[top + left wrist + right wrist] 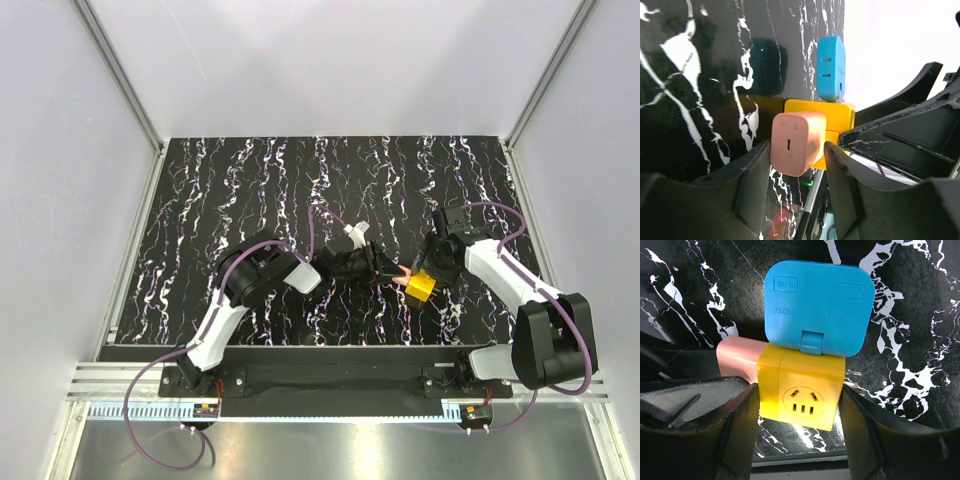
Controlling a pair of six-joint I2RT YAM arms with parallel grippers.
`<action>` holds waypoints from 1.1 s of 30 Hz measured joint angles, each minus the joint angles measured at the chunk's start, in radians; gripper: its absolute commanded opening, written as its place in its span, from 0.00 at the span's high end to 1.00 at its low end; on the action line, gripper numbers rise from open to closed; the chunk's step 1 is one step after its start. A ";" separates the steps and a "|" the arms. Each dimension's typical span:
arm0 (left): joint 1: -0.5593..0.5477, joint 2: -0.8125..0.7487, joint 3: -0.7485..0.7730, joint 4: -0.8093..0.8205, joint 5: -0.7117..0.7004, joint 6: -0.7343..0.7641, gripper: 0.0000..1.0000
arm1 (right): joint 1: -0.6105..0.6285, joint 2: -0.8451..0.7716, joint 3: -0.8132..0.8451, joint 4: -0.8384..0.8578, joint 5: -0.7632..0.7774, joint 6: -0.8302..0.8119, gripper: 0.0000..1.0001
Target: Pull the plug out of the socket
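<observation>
Reaching inward, my left gripper point(797, 167) was closing on the pink plastic plug point(792, 142). My right gripper point(800, 412) clamped the adjoining yellow plastic socket cube point(802, 385).

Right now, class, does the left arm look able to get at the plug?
Probably yes. The plug sits between the left jaws, which seem to touch both its sides. The right jaws hold only the socket, leaving the plug free.

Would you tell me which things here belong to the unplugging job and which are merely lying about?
Job: pink plug, yellow socket, its blue flap, left gripper, right gripper.
Not the job: marbled table, purple cables.
</observation>
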 measured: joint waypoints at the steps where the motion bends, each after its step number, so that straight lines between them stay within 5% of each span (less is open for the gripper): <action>1: 0.000 0.003 0.000 0.003 0.000 -0.007 0.52 | 0.000 0.000 0.000 0.000 0.000 0.000 1.00; 5: 0.002 0.014 0.000 0.021 0.003 -0.018 0.62 | 0.000 0.004 0.002 -0.001 0.000 0.000 1.00; 11: 0.008 0.017 -0.006 0.050 0.002 -0.025 1.00 | 0.000 0.012 0.004 -0.003 0.006 0.015 1.00; 33: 0.008 0.003 -0.063 0.126 -0.074 -0.002 1.00 | 0.014 0.039 0.013 -0.008 0.029 0.082 1.00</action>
